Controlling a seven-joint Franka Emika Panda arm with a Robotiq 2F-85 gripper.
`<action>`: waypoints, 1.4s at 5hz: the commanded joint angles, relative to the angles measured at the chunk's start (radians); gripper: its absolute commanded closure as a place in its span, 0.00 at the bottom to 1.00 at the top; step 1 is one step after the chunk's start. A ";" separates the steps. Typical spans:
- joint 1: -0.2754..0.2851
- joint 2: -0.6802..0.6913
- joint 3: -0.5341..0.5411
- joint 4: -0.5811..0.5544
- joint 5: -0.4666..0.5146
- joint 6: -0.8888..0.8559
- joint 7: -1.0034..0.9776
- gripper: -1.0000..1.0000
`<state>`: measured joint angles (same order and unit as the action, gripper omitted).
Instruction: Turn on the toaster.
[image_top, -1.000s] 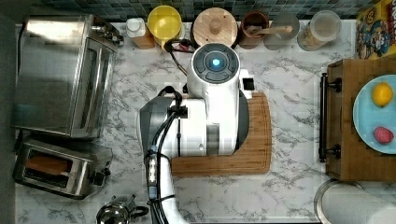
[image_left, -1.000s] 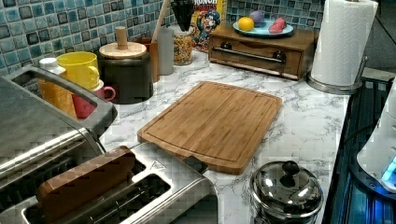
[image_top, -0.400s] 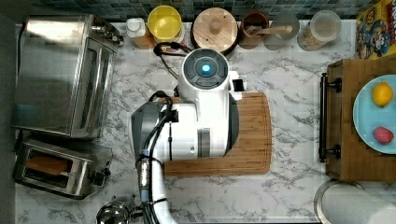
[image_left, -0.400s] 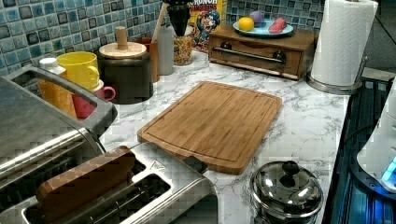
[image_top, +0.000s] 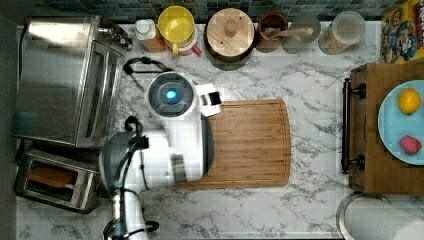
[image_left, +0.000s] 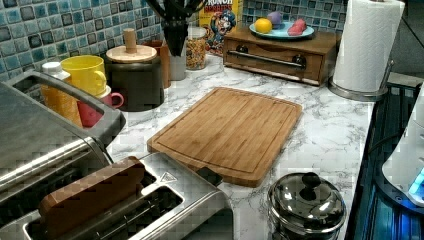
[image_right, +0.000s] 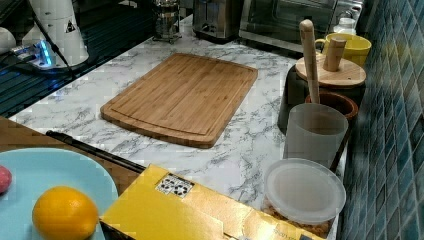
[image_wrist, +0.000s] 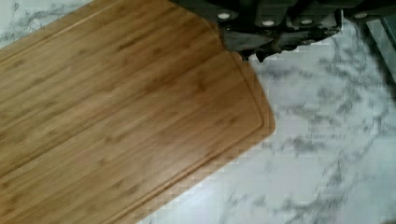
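The robot arm is white and round, with grey joints. A blue light glows on its top. Black cables run along its side.

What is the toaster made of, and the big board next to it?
The toaster looks like brushed steel: grey and shiny, with a dull gleam on top. The board looks like wood, maybe bamboo: warm brown with long straight grain strips and a groove around its edge.

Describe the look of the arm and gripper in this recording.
The arm has a glossy white, rounded shell with grey joints. A round cap on top glows blue at its centre, and black cables loop along its side in the top view. The gripper is dark grey with pale round screw heads.
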<state>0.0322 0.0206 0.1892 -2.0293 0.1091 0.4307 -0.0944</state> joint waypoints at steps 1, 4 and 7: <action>0.108 -0.142 0.096 -0.164 0.072 0.047 0.020 1.00; 0.183 -0.123 0.172 -0.213 0.131 0.033 0.078 1.00; 0.247 -0.170 0.248 -0.289 0.151 0.035 0.150 1.00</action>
<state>0.2384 -0.1031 0.4077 -2.2637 0.2166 0.4724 -0.0186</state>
